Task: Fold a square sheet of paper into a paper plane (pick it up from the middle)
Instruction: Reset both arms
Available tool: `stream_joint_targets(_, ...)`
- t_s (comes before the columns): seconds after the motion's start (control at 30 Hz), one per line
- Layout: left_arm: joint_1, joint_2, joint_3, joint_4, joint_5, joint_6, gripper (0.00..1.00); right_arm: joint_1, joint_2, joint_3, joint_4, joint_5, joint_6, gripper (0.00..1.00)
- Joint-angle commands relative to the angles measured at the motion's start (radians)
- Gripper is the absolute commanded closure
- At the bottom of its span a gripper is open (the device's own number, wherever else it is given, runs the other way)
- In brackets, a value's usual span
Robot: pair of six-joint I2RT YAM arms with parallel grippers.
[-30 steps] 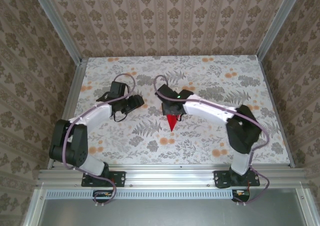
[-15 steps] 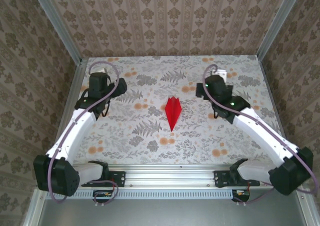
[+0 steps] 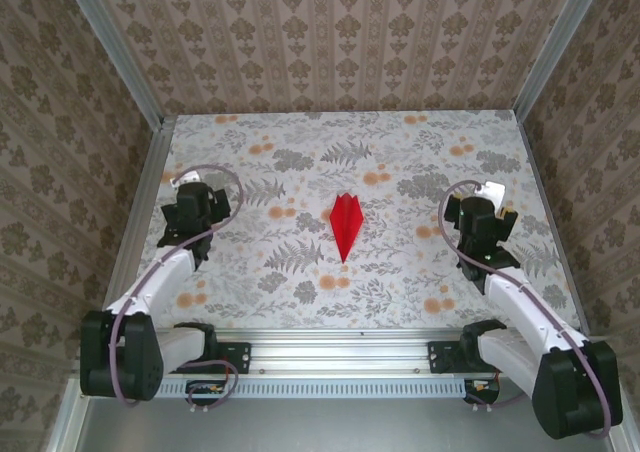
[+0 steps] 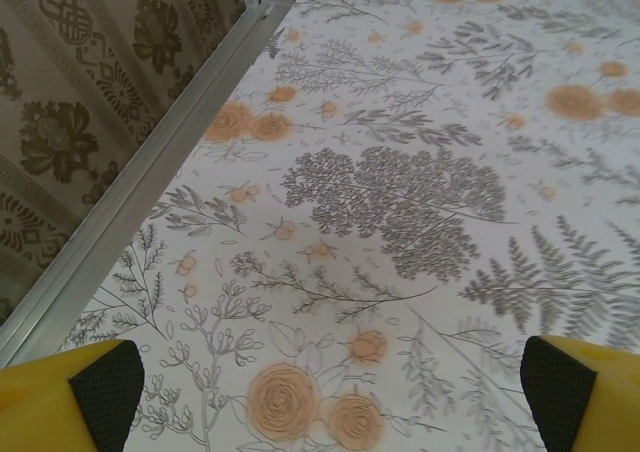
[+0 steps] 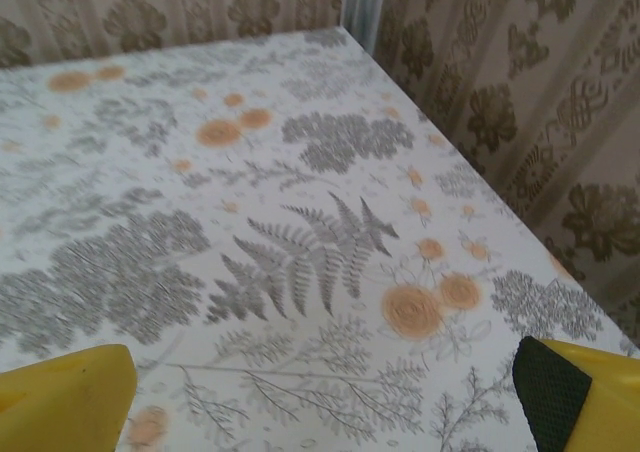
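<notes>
The red paper plane [image 3: 345, 225], a slim creased dart with its tip toward the near edge, lies flat in the middle of the floral table [image 3: 300, 282]. No gripper touches it. My left gripper [image 3: 193, 208] is drawn back at the left side of the table, well apart from the plane. Its yellow fingers [image 4: 90, 397] stand wide open over bare tabletop, and the left gripper [image 4: 330, 397] holds nothing. My right gripper [image 3: 480, 217] is pulled back at the right side, and the right gripper [image 5: 325, 397] is open too, with only tabletop between its fingers [image 5: 575, 392].
Patterned walls close the table on three sides. An aluminium rail [image 4: 150, 182] runs along the left edge close to my left gripper. The right wall [image 5: 520, 112] stands close beside my right gripper. Both arm bases sit at the near edge.
Both arms have pulled away from the middle to the table's sides and folded back. The right gripper moved away from the plane, which now lies uncovered. Both grippers opened wide.
</notes>
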Motion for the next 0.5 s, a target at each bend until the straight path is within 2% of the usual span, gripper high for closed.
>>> stream_joint_targets(0.0,0.020,0.038,-0.058,0.206,0.001,0.102,0.00,-0.032,0.041,-0.063,0.235,-0.055,-0.049,0.00)
stream_joint_targets(0.17,0.056,0.118,-0.126,0.370,0.102,0.171,0.00,-0.059,0.135,-0.090,0.350,-0.128,-0.066,0.00)
stream_joint_targets(0.33,0.122,0.143,-0.199,0.545,0.312,0.210,0.00,-0.071,0.235,-0.120,0.522,-0.226,-0.101,0.00)
stream_joint_targets(0.47,0.162,0.162,-0.241,0.680,0.416,0.228,0.00,-0.085,0.295,-0.132,0.653,-0.298,-0.125,0.00)
